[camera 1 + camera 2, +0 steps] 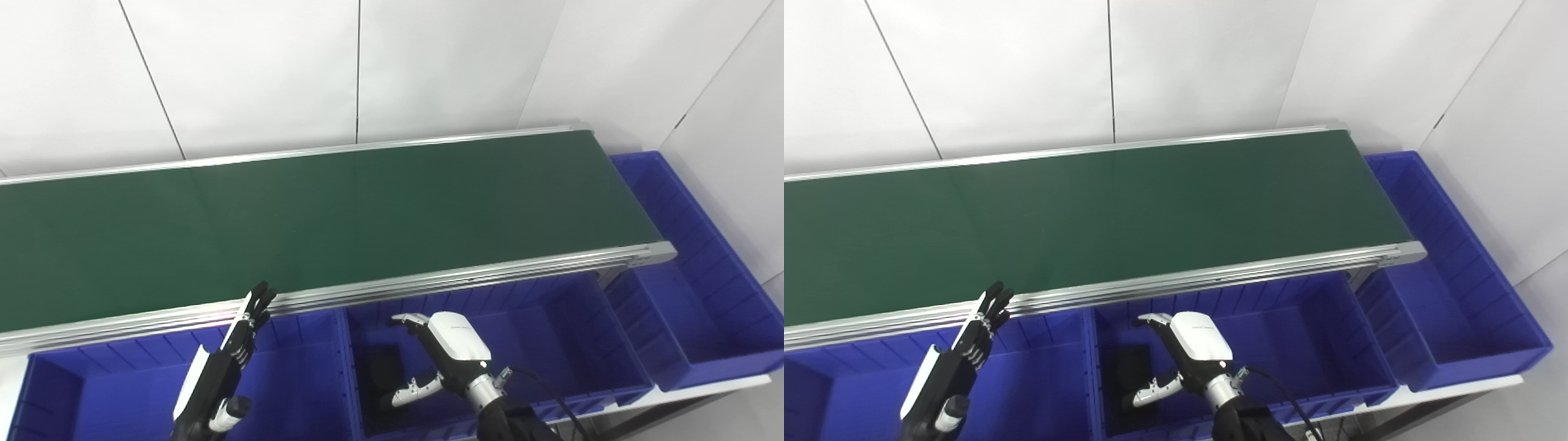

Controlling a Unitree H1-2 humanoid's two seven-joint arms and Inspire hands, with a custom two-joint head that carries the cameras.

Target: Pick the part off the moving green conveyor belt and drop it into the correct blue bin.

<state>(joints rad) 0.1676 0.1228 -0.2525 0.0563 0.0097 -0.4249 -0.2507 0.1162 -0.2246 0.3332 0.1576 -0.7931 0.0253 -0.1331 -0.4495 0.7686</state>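
Part (384,366): dark, lying in middle blue bin (551,318), off conveyor belt (343,208) | right hand (450,352): spread, empty, above it | left hand (236,355): fingers straight, empty | advice: withdraw upward, avoid bin wall.

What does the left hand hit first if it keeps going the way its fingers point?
Probably the conveyor's near aluminium rail: the left hand is open over the left blue bin, fingertips at that rail. Depth unclear.
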